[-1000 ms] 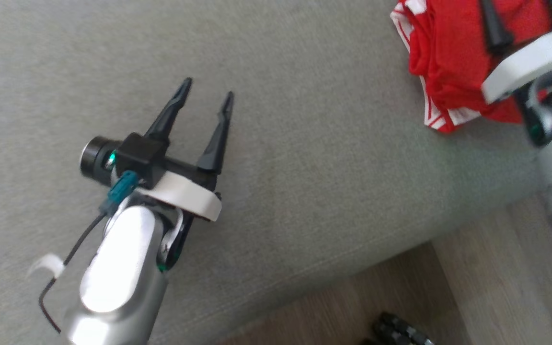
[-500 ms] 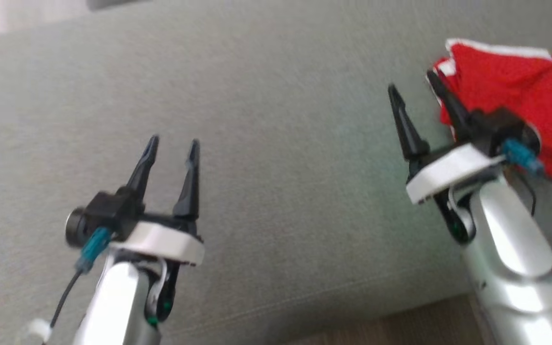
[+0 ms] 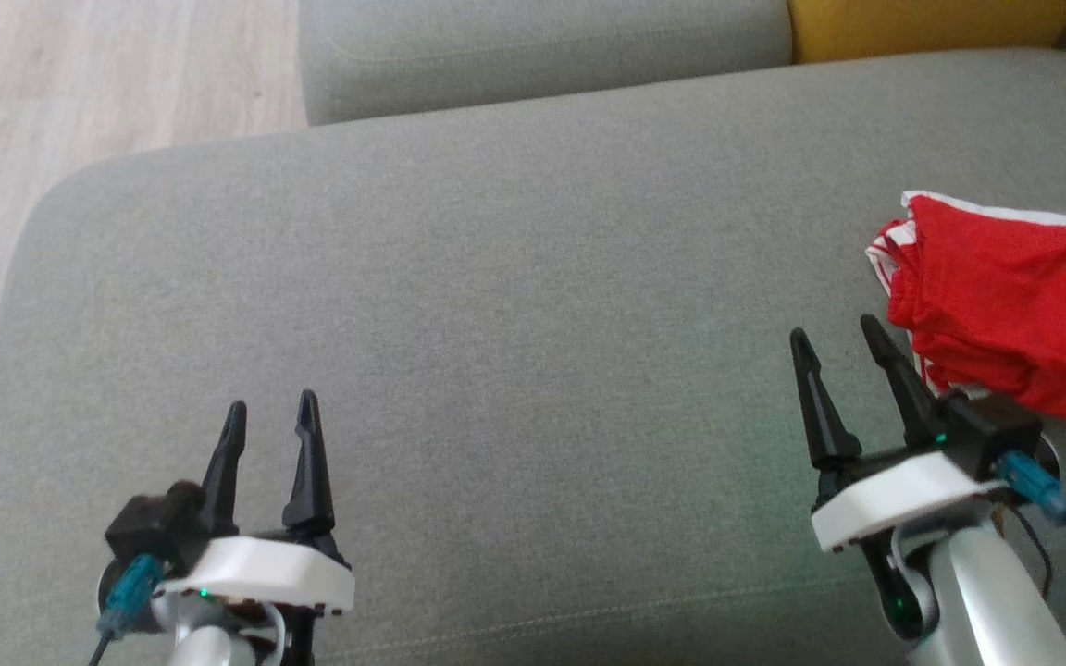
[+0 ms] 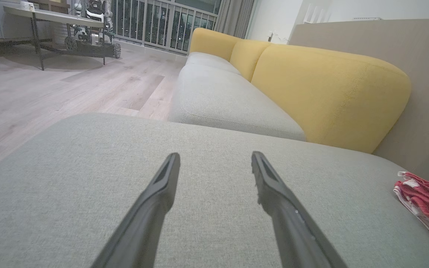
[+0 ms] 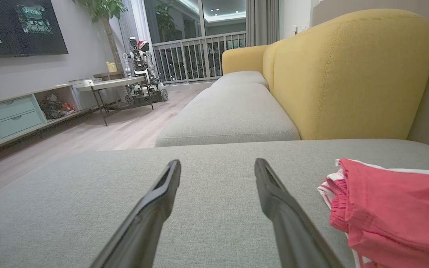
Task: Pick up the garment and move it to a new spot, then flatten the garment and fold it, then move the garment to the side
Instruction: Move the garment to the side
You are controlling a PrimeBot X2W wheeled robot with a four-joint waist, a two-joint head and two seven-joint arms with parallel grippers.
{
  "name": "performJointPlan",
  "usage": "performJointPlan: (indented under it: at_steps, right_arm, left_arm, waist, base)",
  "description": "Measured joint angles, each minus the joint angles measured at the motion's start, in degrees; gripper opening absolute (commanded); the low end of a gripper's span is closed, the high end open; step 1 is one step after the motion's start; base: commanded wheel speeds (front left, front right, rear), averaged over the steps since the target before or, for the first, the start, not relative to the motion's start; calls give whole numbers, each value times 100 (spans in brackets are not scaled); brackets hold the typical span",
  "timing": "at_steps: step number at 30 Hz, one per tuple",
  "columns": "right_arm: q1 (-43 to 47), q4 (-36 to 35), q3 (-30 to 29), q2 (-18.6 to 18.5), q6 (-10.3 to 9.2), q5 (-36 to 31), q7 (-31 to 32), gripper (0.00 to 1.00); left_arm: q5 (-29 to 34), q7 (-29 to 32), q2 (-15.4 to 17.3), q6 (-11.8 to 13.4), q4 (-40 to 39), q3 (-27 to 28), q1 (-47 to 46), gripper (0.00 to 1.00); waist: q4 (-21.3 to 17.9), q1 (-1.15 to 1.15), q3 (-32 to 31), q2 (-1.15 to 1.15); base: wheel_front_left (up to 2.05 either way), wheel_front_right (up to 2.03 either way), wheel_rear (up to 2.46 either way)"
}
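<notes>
- Since a second ago your head view has swung round, so the camera moved: the left gripper [image 3: 272,400] now sits at the lower left and the right gripper [image 3: 834,326] at the lower right, where before the right one was cut off at the frame's edge.
- You have the garment [image 3: 1005,296] lying on the grey seat cushion [image 3: 496,277], at the far right of the head view and partly cut by that edge.
- It is red with white striped trim, folded over itself in a rumpled, layered stack; a white band runs along its far edge, and your right wrist view shows a gathered edge on the side facing the fingers.
- Your right gripper's fingers stand apart with nothing between them; the garment is just beside the right-hand finger, and the wrist view shows a gap of bare cushion between them.
- Your left gripper's fingers are likewise spread and empty, low over the cushion, well apart from the garment.
- Behind the seat you can see a yellow backrest [image 4: 330,93].
</notes>
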Motion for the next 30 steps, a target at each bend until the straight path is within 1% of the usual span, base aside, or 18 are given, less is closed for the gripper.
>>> performJointPlan:
  at_steps: [3,20,21,23,25,27,30]
  right_arm:
    - [142,-114,-5,5,0,4,-1,100]
    - [179,-199,19,12,0,46,-1,100]
    - [179,-199,21,12,0,46,-1,100]
    - [179,-202,54,12,0,44,-1,100]
    - [179,-221,85,13,0,35,-1,100]
    - [179,-226,85,13,0,7,-1,100]
    - [179,-246,80,13,0,-15,-1,100]
  left_arm:
    - [-83,0,-1,54,-44,18,93,100]
    - [-102,0,0,45,-104,41,110,100]
    - [46,0,0,33,-155,41,110,100]
    - [74,0,-1,1,-223,49,112,100]
    - [-215,0,-4,-59,-303,140,133,100]
    - [-230,0,3,-142,-360,215,149,100]
    - [-233,0,-3,-200,-377,271,157,100]
  waist:
    - [55,0,-60,0]
    - [89,0,-80,0]
    - [85,0,-80,0]
    - [72,0,-79,0]
    - [57,0,-71,0]
    - [52,0,-66,0]
    - [46,0,-57,0]
  base:
    - [0,0,0]
    - [0,0,0]
    - [0,0,0]
    - [0,0,0]
    - [0,0,0]
    - [0,0,0]
    - [0,0,0]
